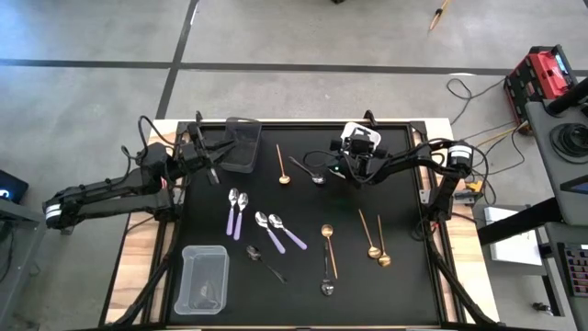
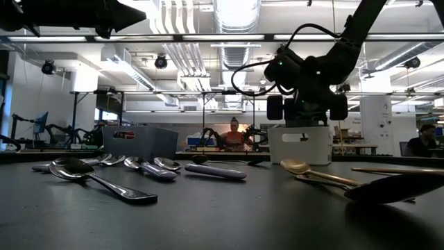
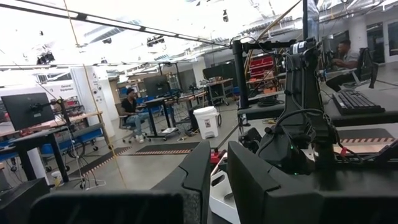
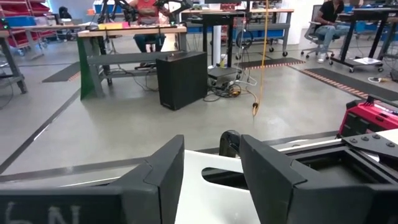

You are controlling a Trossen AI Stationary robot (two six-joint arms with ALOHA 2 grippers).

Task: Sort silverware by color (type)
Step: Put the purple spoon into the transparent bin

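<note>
Closest to my low camera lies a dark shiny grey-black spoon (image 2: 104,182) on the black table mat (image 1: 404,285), with the rest of the silverware spread behind it: the lilac-handled silver spoons (image 1: 236,212) mid-table, the all-gold spoons (image 1: 375,245) toward the right, and another gold spoon (image 1: 282,165) at the far side. My right gripper (image 1: 356,158) hangs above the white plastic bin (image 2: 299,144) at the far right, its fingers (image 4: 163,177) spread with nothing visible between them. My left gripper (image 1: 209,156) waits beside the dark plastic bin (image 1: 242,144) at the far left, fingers (image 3: 198,177) standing slightly apart with nothing visible between them. The clear plastic bin (image 1: 204,279) sits near left. I judge the risk to be the right arm clipping the white bin's rim and shoving it as it lifts away. I cannot see inside the white bin; the gripper covers it from above.
</note>
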